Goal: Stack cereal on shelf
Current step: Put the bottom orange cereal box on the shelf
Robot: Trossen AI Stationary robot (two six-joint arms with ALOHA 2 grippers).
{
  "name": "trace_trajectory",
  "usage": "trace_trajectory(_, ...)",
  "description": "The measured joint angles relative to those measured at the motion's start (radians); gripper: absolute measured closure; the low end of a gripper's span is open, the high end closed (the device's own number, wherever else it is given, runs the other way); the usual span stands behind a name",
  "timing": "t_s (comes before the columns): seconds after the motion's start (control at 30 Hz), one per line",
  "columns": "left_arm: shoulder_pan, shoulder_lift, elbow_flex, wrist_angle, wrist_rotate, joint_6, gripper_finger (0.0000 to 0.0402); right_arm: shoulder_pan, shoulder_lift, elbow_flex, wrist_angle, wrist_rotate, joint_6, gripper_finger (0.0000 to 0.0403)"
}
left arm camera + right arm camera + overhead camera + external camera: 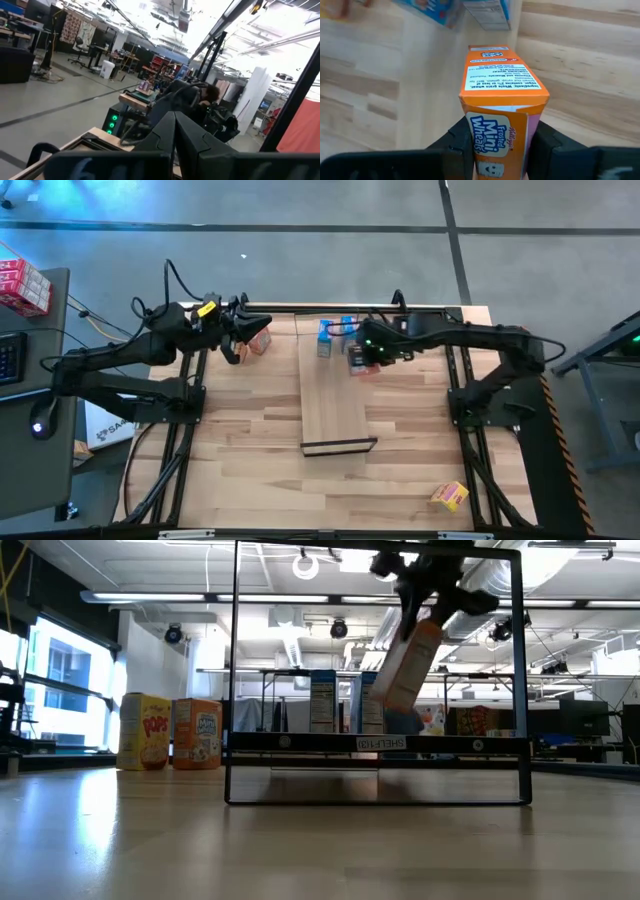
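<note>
Between your right gripper's (502, 145) two dark fingers (462, 137) sits an orange-pink cereal box (502, 95), clamped on its two faces, Frosted Mini Wheats print facing the wrist camera. From the high view that gripper (362, 360) is over the shelf's (335, 405) 3 o'clock edge, near its 12 o'clock end. Low view shows the held box (410, 665) tilted, lifted clear above the board, not touching it.

Just past the held box, two blue cereal boxes (335, 337) stand upright on the shelf at its 12 o'clock end; low view shows them side by side (340, 700) behind the tilted one.

Your left gripper (232, 345) is shut, fingers (175, 135) pressed together with nothing between them, held high above the table at about 10 o'clock, off the shelf. Second orange-pink box (260, 338) stands far below it on the tabletop (250, 440), not touching it.

One yellow box (451, 496) lies at 5 o'clock, well apart from the shelf. Low view also has a yellow box (143, 731) and an orange one (197, 734) standing upright next to each other at 9 o'clock.
</note>
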State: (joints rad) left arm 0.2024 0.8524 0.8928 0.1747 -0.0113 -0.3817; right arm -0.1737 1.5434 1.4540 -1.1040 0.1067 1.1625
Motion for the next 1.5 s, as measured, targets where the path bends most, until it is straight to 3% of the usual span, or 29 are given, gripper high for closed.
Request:
trace_trajectory(0.27,0.000,0.000,0.000,0.002,0.000,0.000,0.0401,-0.064,0.079,0.000,0.049,0.000,-0.046,0.0301)
trace_trajectory(1.2,0.000,0.000,0.000,0.002,0.000,-0.009,0.0401,-0.061,0.080,-0.019,0.078,-0.063,-0.075,0.0300)
trace_trajectory(1.5,0.000,0.000,0.000,0.001,-0.014,-0.009,0.0402,-0.061,0.080,-0.019,0.080,-0.047,-0.081,0.0232)
